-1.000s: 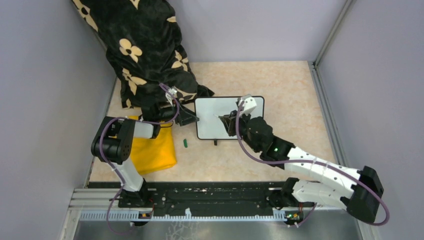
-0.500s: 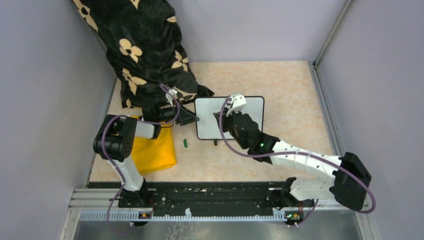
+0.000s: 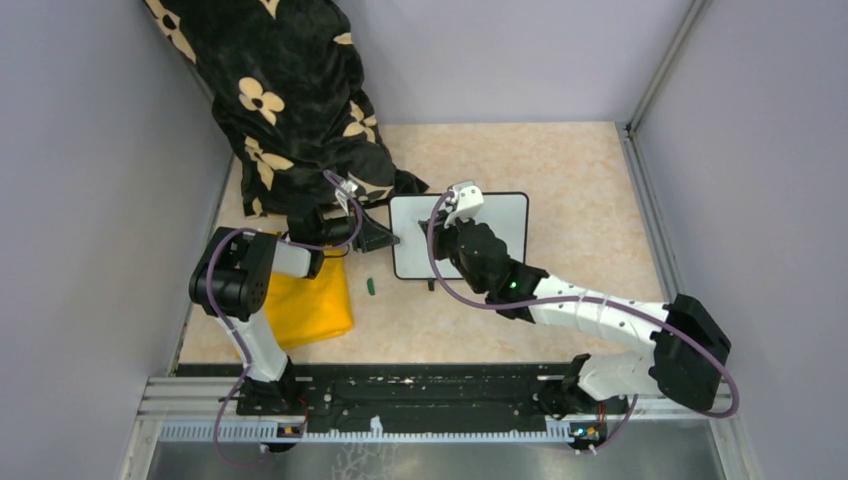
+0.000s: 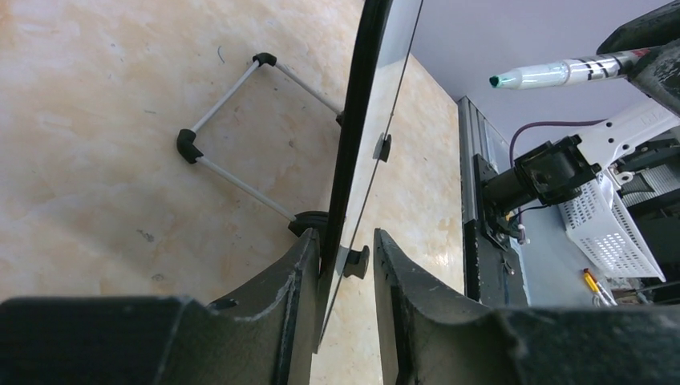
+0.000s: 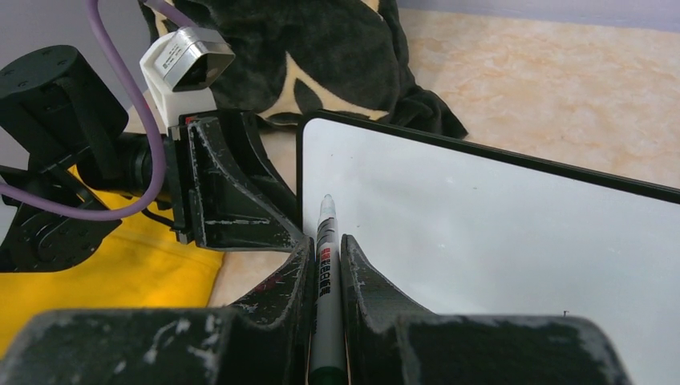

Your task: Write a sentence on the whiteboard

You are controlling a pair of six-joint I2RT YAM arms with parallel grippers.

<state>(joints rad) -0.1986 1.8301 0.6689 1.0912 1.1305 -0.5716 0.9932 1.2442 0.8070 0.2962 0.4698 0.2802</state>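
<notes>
The left pincer [image 4: 346, 241] is closing on the left edge of the whiteboard [image 3: 505, 222], which is sitting near the worktop [image 3: 580, 160] centre. The right pincer [image 5: 325, 241] is gripping a marker [image 5: 326, 216], tip near the whiteboard's left edge.

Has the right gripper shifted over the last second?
Yes. The right gripper has slid left across the whiteboard, from its middle toward its left edge.

whiteboard [image 3: 503, 222]: left-centre face hidden beneath right end effector [image 3: 438, 238] in top view; right side cut off in right wrist view.
marker [image 5: 326, 273]: rear end cut off.
green item [image 3: 370, 287] on tabletop [image 3: 580, 180]: too small to identify.
</notes>
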